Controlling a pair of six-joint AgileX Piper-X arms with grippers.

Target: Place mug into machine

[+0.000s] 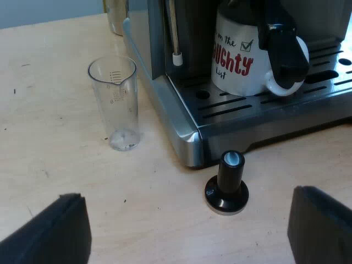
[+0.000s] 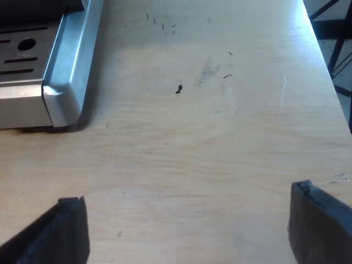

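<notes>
Measuring glass (image 1: 113,102), on table (image 1: 49,143) beside espresso machine (image 1: 165,104); tamper (image 1: 226,184), just before machine's front; mug (image 1: 239,55), upright on drip tray (image 1: 264,107) — placement judged done; left gripper (image 1: 187,220), right gripper (image 2: 186,220) — both spread wide, empty: withdraw clear of tamper and glass

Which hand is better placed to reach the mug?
Left, probably: the left hand, open, faces the mug on the machine's tray; the right hand is over table at the machine's corner.

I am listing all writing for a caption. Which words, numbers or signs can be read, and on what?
"on the", then a ticked box: on the mug.
"UGHTY", red, its start hidden: same mug.
"List": same mug.
Numbers on the measuring glass: too small to read.
</notes>
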